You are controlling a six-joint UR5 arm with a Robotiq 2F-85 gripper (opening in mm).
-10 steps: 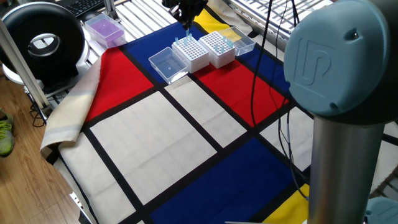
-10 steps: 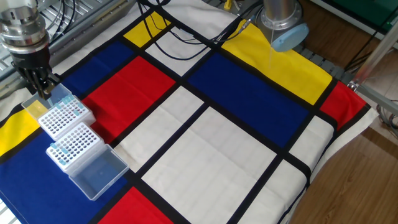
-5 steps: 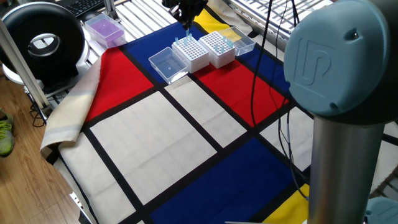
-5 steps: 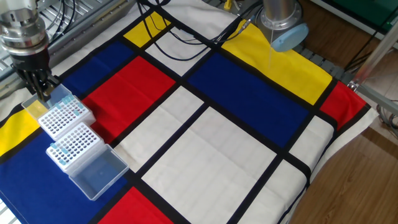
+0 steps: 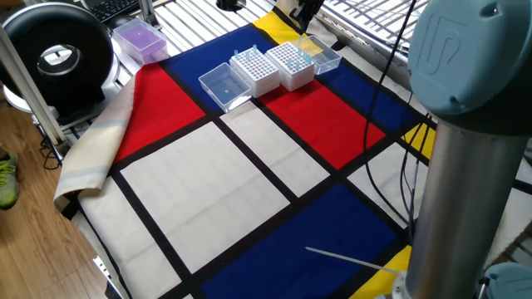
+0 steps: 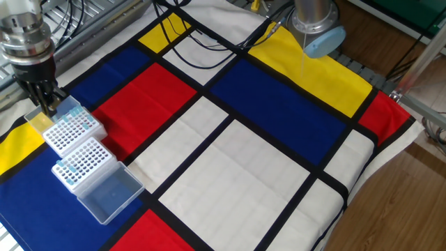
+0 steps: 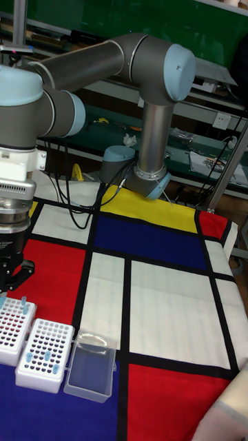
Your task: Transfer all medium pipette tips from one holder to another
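Two white tip holders stand side by side on the checked cloth. The one with the clear lid [image 5: 322, 55] behind it is holder [image 5: 291, 63], also holder [image 6: 70, 130] and holder [image 7: 12, 322]. The other is holder [image 5: 256, 71], holder [image 6: 83, 164], holder [image 7: 45, 346]. A few pale-blue medium pipette tips [image 7: 23, 304] stand in the first, and a few tips [image 7: 46, 356] in the second. My gripper [image 5: 302, 26] [image 6: 47, 104] [image 7: 7, 284] hangs just above the first holder's far edge. Its fingers are close together on a thin pale tip [image 5: 301, 38].
An open clear lid [image 6: 110, 194] lies flat beside the second holder. A purple box [image 5: 140, 38] and a round black device [image 5: 55, 53] sit past the cloth's corner. Black cables [image 6: 202, 42] cross the far cloth. The arm's grey column [image 5: 465, 166] stands at the table's edge.
In the one fixed view the gripper has moved from above the second holder to above the first, with the tip. The other fixed view shows almost no motion.
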